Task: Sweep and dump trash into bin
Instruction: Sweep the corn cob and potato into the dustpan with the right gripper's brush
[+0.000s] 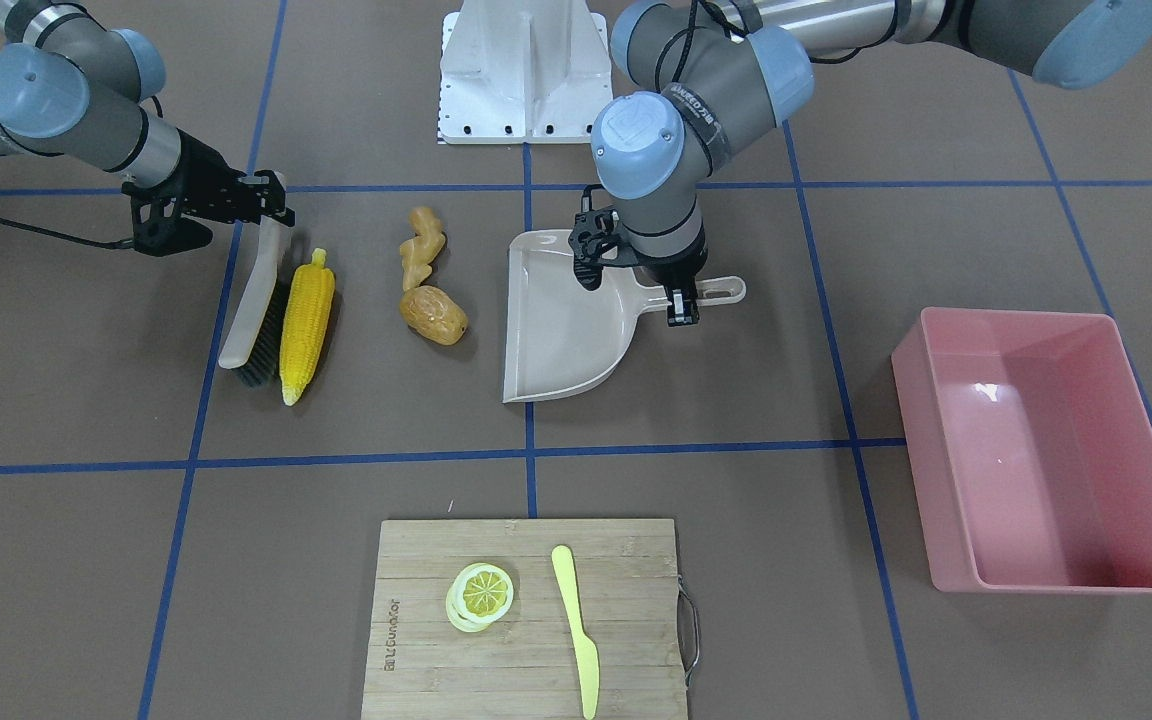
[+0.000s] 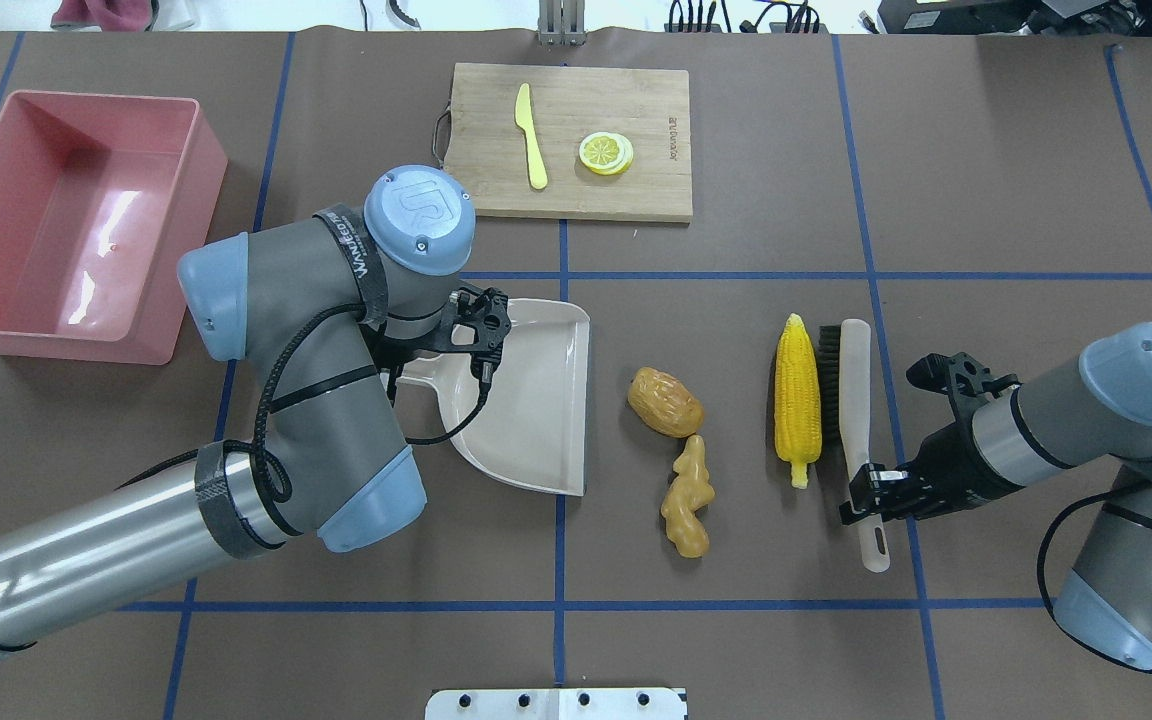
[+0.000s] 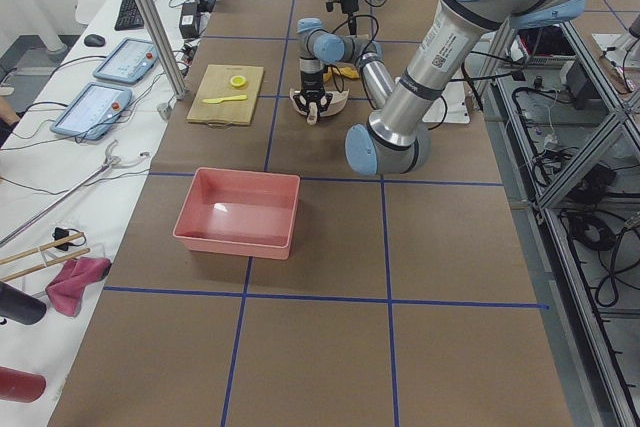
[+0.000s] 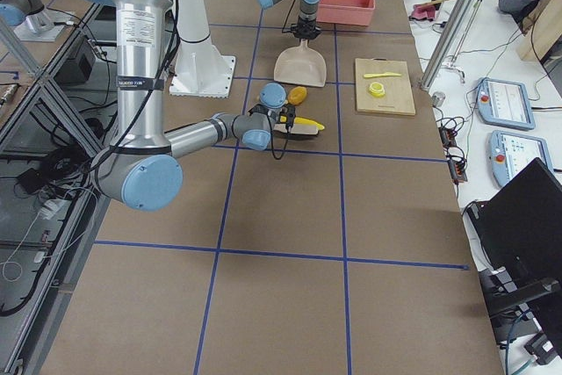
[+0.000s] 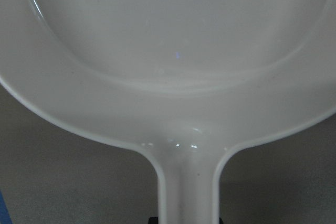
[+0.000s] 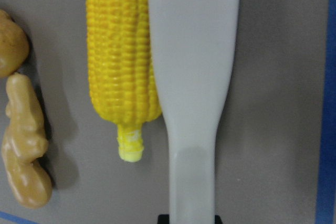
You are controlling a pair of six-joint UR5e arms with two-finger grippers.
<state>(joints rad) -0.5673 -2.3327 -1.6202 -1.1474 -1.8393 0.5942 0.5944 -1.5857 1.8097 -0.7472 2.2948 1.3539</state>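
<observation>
Brown taped bench [image 1: 86, 600]: left jaws clamp the dustpan [image 1: 556, 340] by its handle, mouth facing potato [image 1: 433, 314], ginger [image 1: 422, 247] and corn [image 1: 306, 322], right jaws clamp the brush [image 1: 254, 300] just beside the corn to push them in; pink bin [image 1: 1086, 583] waits well apart.

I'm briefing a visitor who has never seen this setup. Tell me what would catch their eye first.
The left gripper clamps the handle of a beige plastic dustpan at mid-table, and the right gripper holds a long beige brush with dark bristles right beside a bright yellow toy corn cob. Next comes the large glossy pink rectangular plastic tub, empty, on the robot's far left.
</observation>
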